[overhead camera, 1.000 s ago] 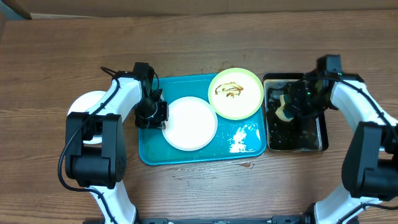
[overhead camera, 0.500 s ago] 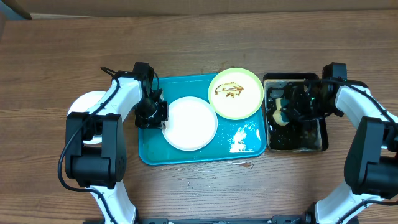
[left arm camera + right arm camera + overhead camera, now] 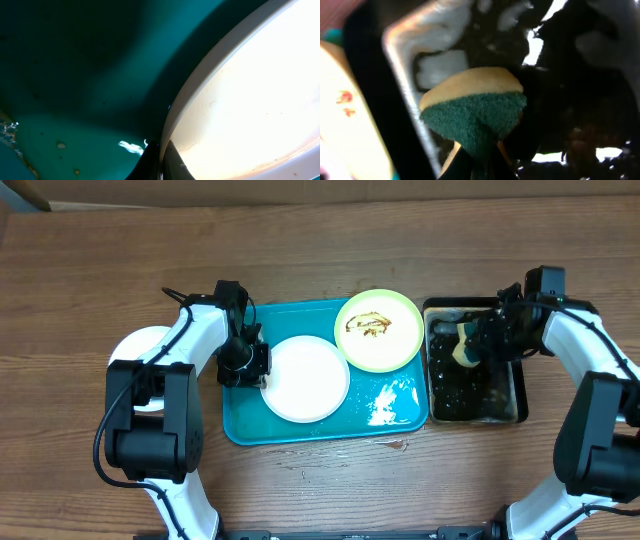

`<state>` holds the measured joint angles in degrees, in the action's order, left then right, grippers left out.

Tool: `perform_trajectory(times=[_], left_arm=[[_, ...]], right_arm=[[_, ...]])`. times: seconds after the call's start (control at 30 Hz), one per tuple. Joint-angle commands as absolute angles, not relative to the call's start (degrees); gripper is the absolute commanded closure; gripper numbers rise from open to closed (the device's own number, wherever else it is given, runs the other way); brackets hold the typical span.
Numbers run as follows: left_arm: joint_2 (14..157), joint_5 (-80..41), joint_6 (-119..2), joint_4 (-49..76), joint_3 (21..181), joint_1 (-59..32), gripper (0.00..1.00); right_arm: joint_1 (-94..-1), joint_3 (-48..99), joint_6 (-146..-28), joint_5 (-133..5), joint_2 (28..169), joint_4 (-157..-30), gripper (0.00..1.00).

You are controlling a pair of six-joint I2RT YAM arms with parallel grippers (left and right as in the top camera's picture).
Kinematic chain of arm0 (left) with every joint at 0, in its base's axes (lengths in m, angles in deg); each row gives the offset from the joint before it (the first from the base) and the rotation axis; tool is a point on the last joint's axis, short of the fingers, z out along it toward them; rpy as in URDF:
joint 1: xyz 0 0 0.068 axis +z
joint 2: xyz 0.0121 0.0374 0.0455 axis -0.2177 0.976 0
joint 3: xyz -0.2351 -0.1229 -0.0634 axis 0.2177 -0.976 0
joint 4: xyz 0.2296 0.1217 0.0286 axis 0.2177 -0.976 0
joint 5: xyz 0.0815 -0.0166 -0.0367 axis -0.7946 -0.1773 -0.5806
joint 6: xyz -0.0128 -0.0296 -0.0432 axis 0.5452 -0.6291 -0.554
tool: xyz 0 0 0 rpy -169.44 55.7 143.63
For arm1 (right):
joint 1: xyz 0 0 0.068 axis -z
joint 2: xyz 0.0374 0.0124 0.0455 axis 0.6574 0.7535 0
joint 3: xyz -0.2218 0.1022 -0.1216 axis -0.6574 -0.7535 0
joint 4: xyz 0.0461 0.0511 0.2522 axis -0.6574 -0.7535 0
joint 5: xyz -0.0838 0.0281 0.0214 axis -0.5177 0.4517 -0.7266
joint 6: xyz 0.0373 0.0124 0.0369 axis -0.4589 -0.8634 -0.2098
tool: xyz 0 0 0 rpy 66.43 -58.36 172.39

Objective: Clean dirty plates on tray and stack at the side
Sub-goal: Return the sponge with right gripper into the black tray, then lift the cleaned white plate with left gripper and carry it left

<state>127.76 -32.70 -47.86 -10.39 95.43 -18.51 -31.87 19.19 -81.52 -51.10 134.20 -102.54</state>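
Left end effector [image 3: 252, 365] pinches the left rim of the white plate [image 3: 305, 378] on the tray [image 3: 250, 425]; the smeared yellow-green plate [image 3: 378, 330] lies far right. Right end effector [image 3: 472, 348], largely hidden, clamps a sponge [image 3: 475, 112] over the black tray [image 3: 475, 408].

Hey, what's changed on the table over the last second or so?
The right pincer, shut on the sponge, moved over the black tray toward its far end. Nothing was taken or let go. The left pincer stayed gripping the white plate at its rim; the yellow-green plate and the blue tray did not move.
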Motion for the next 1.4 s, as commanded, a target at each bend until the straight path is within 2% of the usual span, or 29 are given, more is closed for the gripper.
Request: perform_trajectory(times=[0.0, 0.13, 0.27, 0.43, 0.6, 0.77, 0.87, 1.13, 1.37], left_arm=[[128.6, -32.7, -48.1, -10.6, 95.1, -19.1, 0.96], [128.6, -32.7, -48.1, -10.6, 95.1, -19.1, 0.96], [128.6, -32.7, -48.1, -10.9, 95.1, -19.1, 0.96], [128.6, -32.7, -48.1, -10.9, 95.1, -19.1, 0.96], [128.6, -32.7, -48.1, -11.0, 95.1, -19.1, 0.96], [128.6, -32.7, -48.1, -11.0, 95.1, -19.1, 0.96], [128.6, -32.7, -48.1, -11.0, 95.1, -19.1, 0.96], [128.5, -32.7, -48.2, -11.7, 95.1, -19.1, 0.96], [123.6, -35.9, -49.7, -12.6, 96.3, -18.8, 0.96]], right_arm=[[-32.1, 11.8, -80.4, -54.2, 133.0, -97.7, 0.96], [-32.1, 3.4, -83.3, -53.3, 133.0, -89.8, 0.96], [-31.9, 3.1, -83.2, -45.0, 132.7, -88.7, 0.96], [-31.7, 11.8, -83.2, -42.2, 130.2, -96.3, 0.96], [-31.7, 21.9, -83.2, -50.2, 126.4, -106.6, 0.96], [-31.7, 21.9, -83.2, -56.0, 125.4, -110.2, 0.96], [-31.7, 18.0, -83.2, -56.2, 125.6, -108.2, 0.96], [-31.7, 2.5, -83.9, -56.1, 125.6, -93.5, 0.96], [-31.7, 1.8, -83.8, -52.8, 125.6, -92.2, 0.95]])
